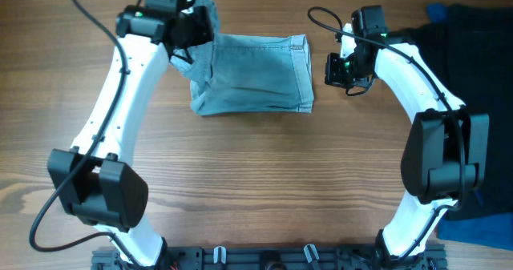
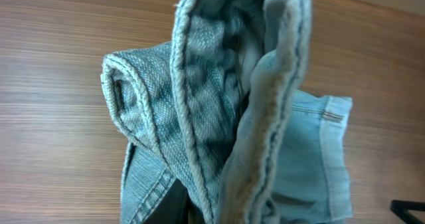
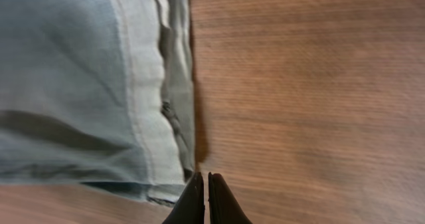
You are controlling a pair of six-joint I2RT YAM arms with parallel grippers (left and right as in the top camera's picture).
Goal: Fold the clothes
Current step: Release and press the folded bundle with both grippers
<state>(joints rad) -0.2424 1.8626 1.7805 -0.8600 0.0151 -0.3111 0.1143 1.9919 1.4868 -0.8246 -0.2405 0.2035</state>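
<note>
The light-blue denim shorts (image 1: 256, 74) lie folded on the wooden table at the back centre. My left gripper (image 1: 192, 30) is at their back left corner, shut on a lifted bunch of denim. In the left wrist view the bunched shorts (image 2: 232, 111) fill the middle of the frame and hide the fingers. My right gripper (image 1: 341, 71) is shut and empty, hovering just right of the shorts' right edge. In the right wrist view its closed fingertips (image 3: 206, 184) sit beside the hem of the shorts (image 3: 86, 84), not touching it.
A black garment (image 1: 481, 70) and dark blue fabric (image 1: 437, 12) lie at the right edge of the table. Bare wood (image 1: 264, 182) lies in front of the shorts.
</note>
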